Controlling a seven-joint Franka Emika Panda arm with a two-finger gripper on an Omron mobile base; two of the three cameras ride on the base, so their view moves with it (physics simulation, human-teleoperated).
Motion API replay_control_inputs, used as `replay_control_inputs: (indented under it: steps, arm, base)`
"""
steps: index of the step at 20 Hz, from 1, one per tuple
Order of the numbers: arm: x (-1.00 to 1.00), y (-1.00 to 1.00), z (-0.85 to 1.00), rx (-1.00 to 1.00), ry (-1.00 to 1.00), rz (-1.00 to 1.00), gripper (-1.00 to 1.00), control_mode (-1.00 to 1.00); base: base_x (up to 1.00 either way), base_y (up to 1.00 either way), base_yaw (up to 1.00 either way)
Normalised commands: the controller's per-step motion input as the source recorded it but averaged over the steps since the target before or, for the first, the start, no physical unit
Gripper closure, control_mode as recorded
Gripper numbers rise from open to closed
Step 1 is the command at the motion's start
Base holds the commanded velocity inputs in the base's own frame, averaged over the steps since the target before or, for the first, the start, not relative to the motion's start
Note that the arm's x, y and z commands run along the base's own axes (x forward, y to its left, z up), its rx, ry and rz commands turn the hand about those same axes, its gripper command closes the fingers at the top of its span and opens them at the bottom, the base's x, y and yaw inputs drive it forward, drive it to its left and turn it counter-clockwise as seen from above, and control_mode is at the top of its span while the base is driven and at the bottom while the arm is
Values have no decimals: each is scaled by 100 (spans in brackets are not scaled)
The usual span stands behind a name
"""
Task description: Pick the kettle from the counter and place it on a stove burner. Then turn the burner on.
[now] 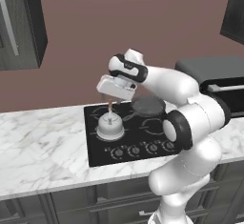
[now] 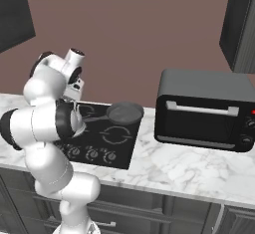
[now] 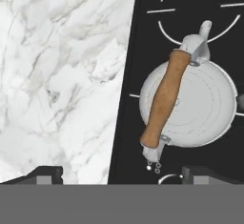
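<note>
Silver kettle (image 3: 188,106) is sitting on the cooktop (image 1: 95,142) — hand view is revealing its tan handle — while the gripper (image 1: 113,98) is hovering spread above; frying pan (image 2: 125,112) is resting behind.

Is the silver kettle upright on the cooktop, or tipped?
Upright: the silver-grey dome kettle sits flat on the black glass cooktop, tan handle on top.

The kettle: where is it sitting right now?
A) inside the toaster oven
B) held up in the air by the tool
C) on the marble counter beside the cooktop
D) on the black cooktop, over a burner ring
D: the kettle rests on the black cooktop, with the open tool above it, holding nothing.
</note>
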Motion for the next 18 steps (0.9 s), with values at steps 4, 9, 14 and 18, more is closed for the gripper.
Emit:
replay_control_inputs:
  steps: [4,9,14,18]
  arm:
    - [-76,0,27,-11,-10,2,-100,-100]
    - [-87,0,12,-19,-17,0,-100,-100]
    - [-84,0,0,-15,-14,0,-100,-100]
    - [-70,0,-11,-1,-9,0,-100,-100]
  base:
    - [0,0,0]
    - [0,0,0]
    - [0,0,0]
    - [0,0,0]
